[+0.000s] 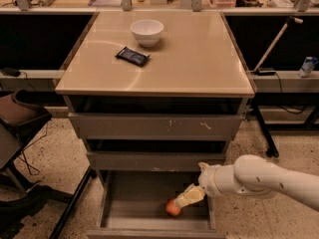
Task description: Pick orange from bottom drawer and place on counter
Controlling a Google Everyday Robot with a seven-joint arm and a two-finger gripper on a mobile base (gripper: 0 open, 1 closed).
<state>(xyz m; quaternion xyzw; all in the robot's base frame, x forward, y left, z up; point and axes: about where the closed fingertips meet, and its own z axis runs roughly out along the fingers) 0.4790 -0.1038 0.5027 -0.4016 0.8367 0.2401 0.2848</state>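
Orange point(172, 209) sat in the bottom drawer point(132, 203), right of its middle, with the gripper point(180, 202) touching it from the drawer's right. Couldn't tell if it had hold. You needed a centred close, then a straight lift toward the counter point(199, 59).

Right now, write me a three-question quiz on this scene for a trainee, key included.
1. True or false: the orange lies on the counter.
2. Where is the gripper? A: over the counter. B: down in the open bottom drawer, at the orange. C: nowhere in the picture.
3. Name the two things resting on the counter.

Key: 1 false, it lies in the bottom drawer. 2 B. 3 the white bowl and the dark packet.
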